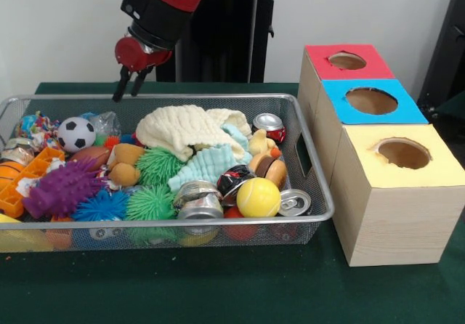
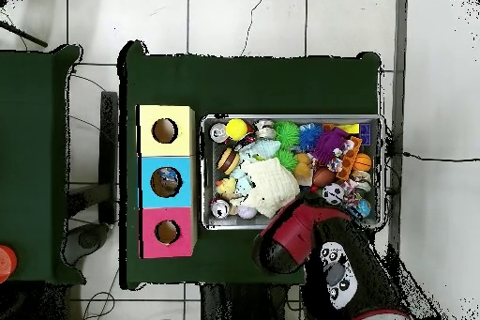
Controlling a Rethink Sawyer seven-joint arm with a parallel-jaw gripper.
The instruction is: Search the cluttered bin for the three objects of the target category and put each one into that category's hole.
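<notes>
Three crushed cans (image 1: 197,199) lie at the bin's (image 1: 317,186) 4 o'clock in the front view; I judge them light, stiff and slippery, best pinched across the rim, with my gripper (image 1: 131,84) empty, fingers slightly apart above the bin's 11 o'clock.

Yellow ball (image 1: 258,197), purple spiky toy (image 1: 62,189), cream cloth (image 1: 182,130) (waffle-textured), black-and-white soccer ball (image 1: 75,134)

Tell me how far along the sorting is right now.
Something colourful already lies inside the blue-topped box's hole. The gripper hangs empty and open above the wire mesh bin's far rim, holding nothing. Crushed silver cans, balls and toys remain in the bin.
</notes>
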